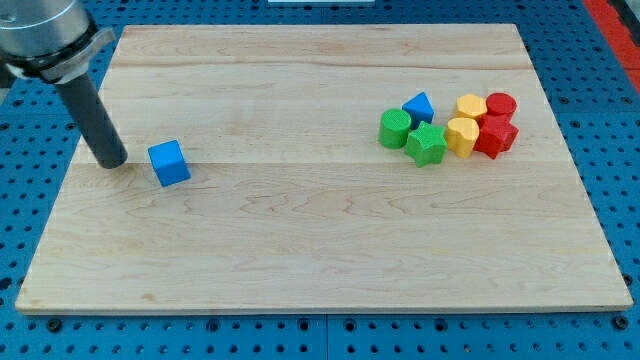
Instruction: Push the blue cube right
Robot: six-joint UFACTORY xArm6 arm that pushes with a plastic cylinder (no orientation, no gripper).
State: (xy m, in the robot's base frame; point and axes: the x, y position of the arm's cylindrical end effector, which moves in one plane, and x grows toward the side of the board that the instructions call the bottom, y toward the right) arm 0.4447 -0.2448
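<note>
The blue cube (pixel 169 162) sits on the wooden board (pixel 320 230) at the view's left. My tip (pixel 111 161) rests on the board just left of the blue cube, with a small gap between them. The dark rod rises from the tip toward the view's top left.
A cluster of blocks lies at the view's upper right: a green cylinder (pixel 394 128), a blue triangular block (pixel 418 107), a green star (pixel 426 144), two yellow blocks (pixel 470 106) (pixel 461 135), a red cylinder (pixel 500 105) and a red star (pixel 495 136).
</note>
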